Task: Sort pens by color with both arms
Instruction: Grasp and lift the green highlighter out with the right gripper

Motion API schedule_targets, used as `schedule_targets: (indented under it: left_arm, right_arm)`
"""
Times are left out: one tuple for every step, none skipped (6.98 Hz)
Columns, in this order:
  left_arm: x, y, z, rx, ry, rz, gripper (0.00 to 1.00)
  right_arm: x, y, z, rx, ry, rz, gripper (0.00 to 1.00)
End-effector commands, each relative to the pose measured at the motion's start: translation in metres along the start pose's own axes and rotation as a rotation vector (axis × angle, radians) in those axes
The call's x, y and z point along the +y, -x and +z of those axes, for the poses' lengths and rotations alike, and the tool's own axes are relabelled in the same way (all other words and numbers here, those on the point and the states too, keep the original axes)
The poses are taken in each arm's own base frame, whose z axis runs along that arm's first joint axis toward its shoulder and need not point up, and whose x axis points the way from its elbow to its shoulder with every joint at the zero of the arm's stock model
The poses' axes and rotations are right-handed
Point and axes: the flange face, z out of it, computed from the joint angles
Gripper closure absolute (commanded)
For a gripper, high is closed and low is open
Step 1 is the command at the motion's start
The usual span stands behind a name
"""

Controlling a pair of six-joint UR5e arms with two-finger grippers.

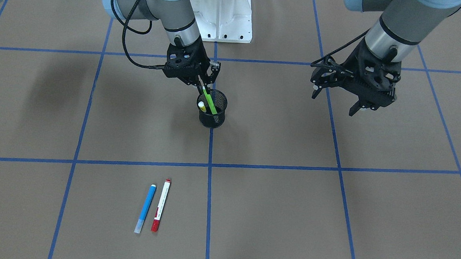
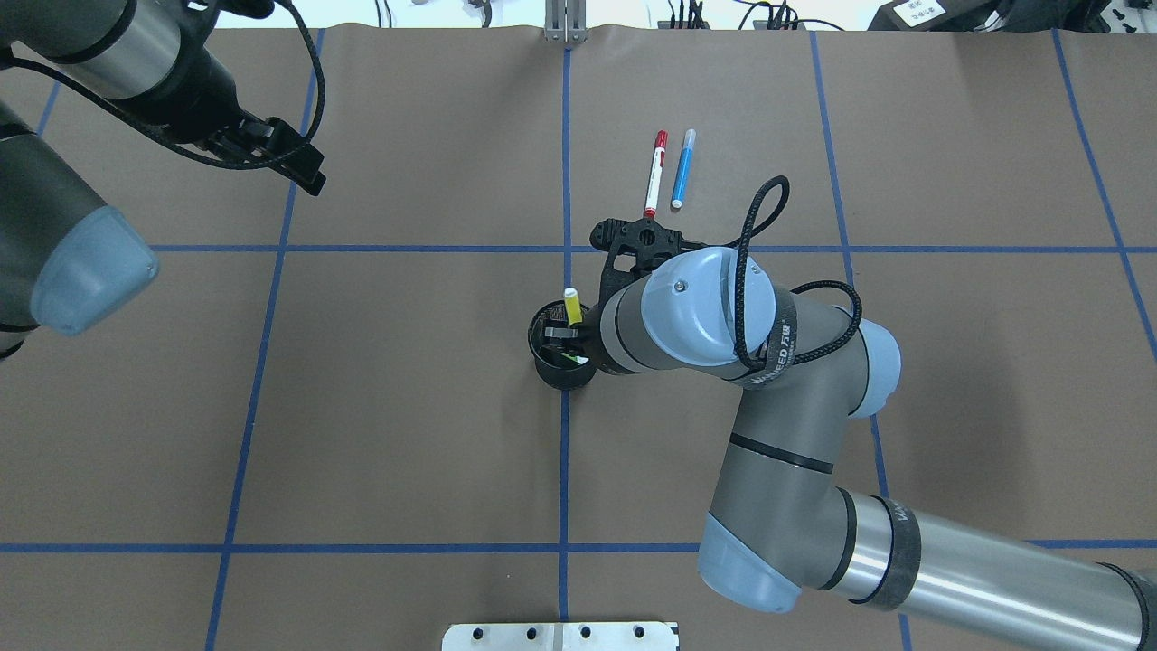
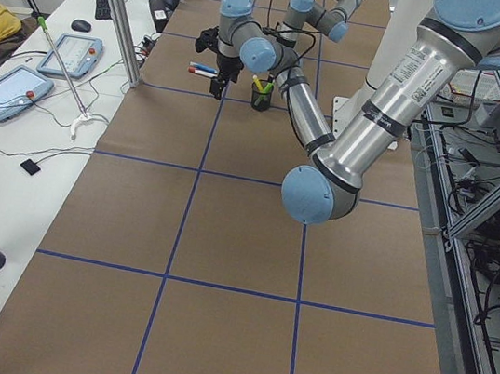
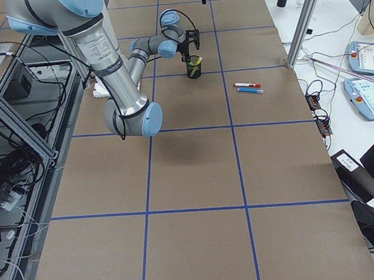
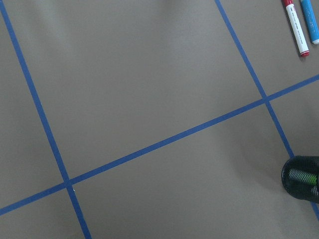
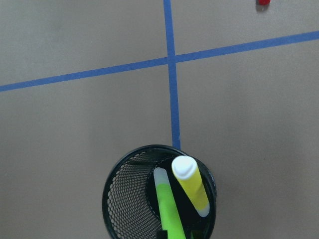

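Note:
A black mesh cup (image 1: 212,116) stands at the table's centre with the lime green pen (image 1: 211,103) and the yellow pen (image 1: 202,106) leaning in it. My right gripper (image 1: 203,88) is just above the cup, shut on the green pen's upper end. In the right wrist view the green pen (image 6: 168,206) and the yellow pen (image 6: 191,186) stand inside the cup (image 6: 115,198). The blue pen (image 1: 145,207) and the red-capped white pen (image 1: 160,210) lie side by side on the table, far from both grippers. My left gripper (image 1: 336,100) hovers open and empty to the cup's side.
Blue tape lines (image 1: 209,165) divide the brown table into squares. The white base pedestal (image 1: 221,13) stands at the robot's edge behind the cup. The left wrist view shows the red pen (image 5: 295,27), the blue pen (image 5: 310,22) and the cup (image 5: 301,179) at its right edge.

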Motion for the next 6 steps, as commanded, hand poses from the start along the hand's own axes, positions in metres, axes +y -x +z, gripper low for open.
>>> schedule_targets:
  left_arm:
    - [0.0,0.0,0.0,0.001,-0.001,0.001,0.01]
    - [0.0,0.0,0.0,0.0,0.0,0.0,0.01]
    - [0.0,-0.001,0.001,0.001,0.0,0.002,0.01]
    - [0.0,-0.002,0.0,0.002,-0.001,0.002,0.01]
    - [0.0,-0.002,0.001,0.002,0.001,0.002,0.01]
    - [0.0,-0.002,0.001,0.002,0.001,0.002,0.01]
  right_arm:
    - [-0.003,0.007,-0.025,-0.046,-0.018,-0.004,0.95]
    - [-0.01,0.011,-0.045,-0.076,-0.037,0.0,0.95]
    - [-0.019,0.012,-0.065,-0.104,-0.062,0.003,0.96]
    - [-0.034,0.01,-0.094,-0.129,-0.091,0.013,0.97]
    - [-0.043,0.007,-0.114,-0.126,-0.109,0.023,0.97]
    - [-0.051,0.004,-0.134,-0.12,-0.128,0.034,1.0]
